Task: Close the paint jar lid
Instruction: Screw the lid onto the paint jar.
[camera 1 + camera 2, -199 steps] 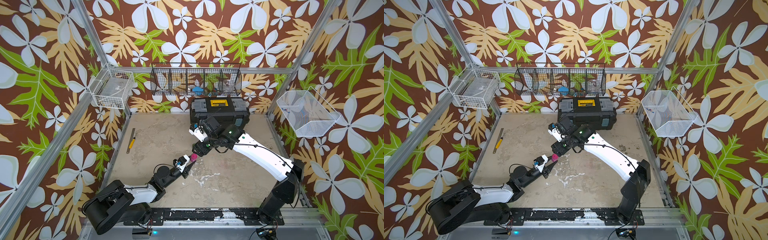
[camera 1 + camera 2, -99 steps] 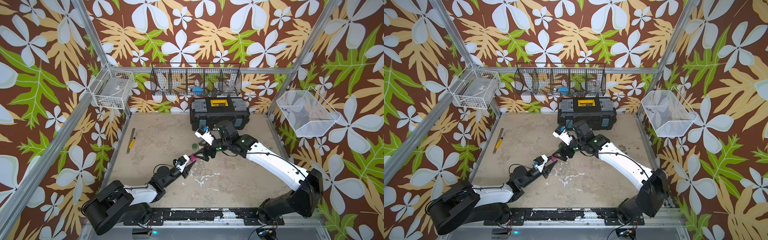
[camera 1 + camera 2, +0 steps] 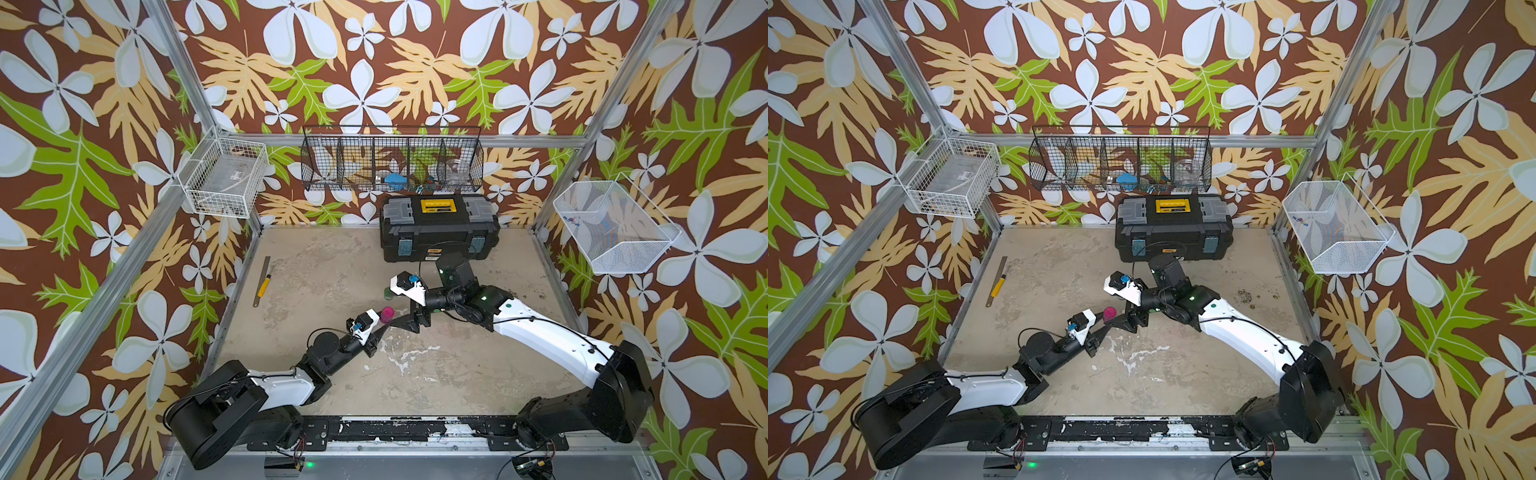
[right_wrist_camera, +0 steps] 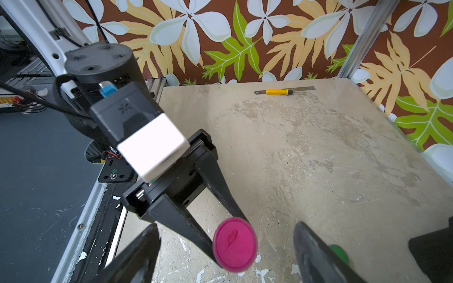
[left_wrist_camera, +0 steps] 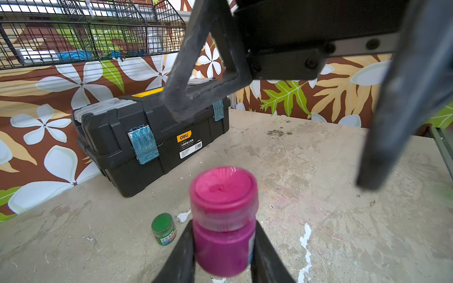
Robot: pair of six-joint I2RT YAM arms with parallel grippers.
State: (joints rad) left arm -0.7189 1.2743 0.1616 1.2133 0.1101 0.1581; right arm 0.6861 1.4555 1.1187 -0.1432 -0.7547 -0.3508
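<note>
Left tool (image 5: 223, 247) is closed tight on the pink paint jar (image 5: 224, 235), one finger on each side of the body just below the cap. That leaves the pink lid (image 5: 223, 191) clear above the jaws. The jar is upright near the middle of the surface (image 5: 318, 196), between the two arms. Its base hangs well clear of the surface. The right tool (image 4: 226, 225) is spread wide and holds nothing. In the right wrist view the lid lies between its fingers (image 4: 316, 254) with a clear gap on each side, and in the left wrist view those fingers stand higher than the jar. The lid sits on the mouth, but whether it is fully tightened is not visible. The jar looks like a small, light pot of stiff plastic with smooth walls, so it would probably slip or twist under a loose grip. The body hold should therefore stay firm and low. The lid is best taken across its rim, square from above, and turned without side push so the paint stays level. A small green jar (image 5: 163, 229) stands close by on the surface, and a black toolbox (image 5: 152, 137) sits farther back.
</note>
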